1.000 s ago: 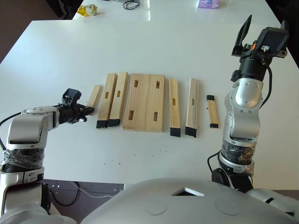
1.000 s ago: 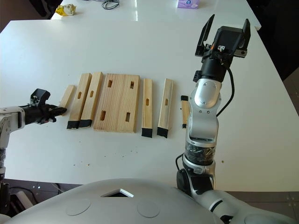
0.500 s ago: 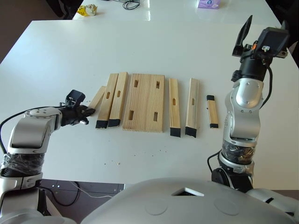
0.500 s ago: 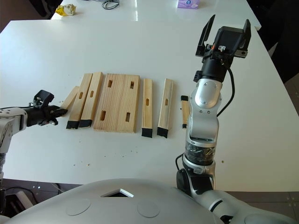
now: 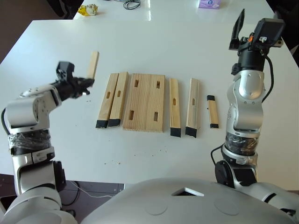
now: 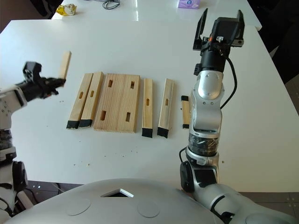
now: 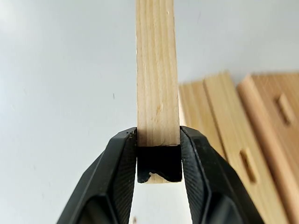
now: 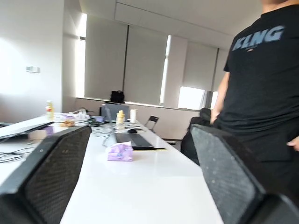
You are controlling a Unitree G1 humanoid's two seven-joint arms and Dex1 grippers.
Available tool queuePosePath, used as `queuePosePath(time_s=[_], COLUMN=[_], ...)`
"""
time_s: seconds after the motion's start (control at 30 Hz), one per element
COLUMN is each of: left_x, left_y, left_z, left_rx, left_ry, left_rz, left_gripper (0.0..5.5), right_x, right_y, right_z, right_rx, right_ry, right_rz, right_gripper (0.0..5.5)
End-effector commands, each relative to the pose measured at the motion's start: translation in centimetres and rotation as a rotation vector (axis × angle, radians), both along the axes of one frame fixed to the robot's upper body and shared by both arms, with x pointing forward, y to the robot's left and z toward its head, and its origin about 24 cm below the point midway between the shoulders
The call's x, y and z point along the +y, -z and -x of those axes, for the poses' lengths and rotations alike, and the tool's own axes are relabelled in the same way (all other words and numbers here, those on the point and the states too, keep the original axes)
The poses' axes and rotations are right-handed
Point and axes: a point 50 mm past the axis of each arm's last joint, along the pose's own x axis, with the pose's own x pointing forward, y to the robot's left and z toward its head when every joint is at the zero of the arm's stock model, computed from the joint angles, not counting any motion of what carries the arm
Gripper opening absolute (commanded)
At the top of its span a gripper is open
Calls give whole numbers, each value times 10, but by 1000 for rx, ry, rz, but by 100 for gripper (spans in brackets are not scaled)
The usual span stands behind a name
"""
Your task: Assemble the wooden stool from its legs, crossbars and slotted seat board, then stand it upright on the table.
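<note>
1. Fingers (image 7: 117,163) of the left gripper (image 5: 88,83) were clamped shut on the black-tipped end of a short crossbar (image 5: 94,63). They held it nearer level than upright above the bench (image 5: 154,51), left of the row of parts.
2. A second before, that crossbar lay flat at the row's left end with the gripper at its near tip. It had since been lifted clear, apparently the first piece taken up, with no joint yet made.
3. Legs (image 5: 106,100), the slotted seat board (image 5: 145,102) and the second crossbar (image 5: 212,112) lay flat and unmoved.
4. The right gripper (image 6: 220,18) stayed raised over the bench's right side, its fingers (image 8: 51,172) wide apart and holding nothing.
5. The left wrist view showed the hold itself, with the pads pressing both flanks of the black tip. The head views gave the bar's clearance above the bench and its place beside the row.
</note>
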Motion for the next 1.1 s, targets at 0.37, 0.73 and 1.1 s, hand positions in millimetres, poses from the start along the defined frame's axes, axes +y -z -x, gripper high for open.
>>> queuePosePath(time_s=[0.37, 0.73, 1.1], left_x=[-98, -143, -146], left_y=[-47, -60, -52], left_z=[7, 3, 16], left_rx=[-475, -593, -616], left_ry=[187, 390, 712], left_rz=[404, 563, 648], left_gripper=[132, 132, 132], right_x=[13, 11, 33], right_y=[-4, -35, -75], right_z=[-64, -81, -62], right_rx=[190, 266, 228], right_ry=[-450, -526, -1272], right_rz=[38, 153, 74], right_gripper=[396, 396, 396])
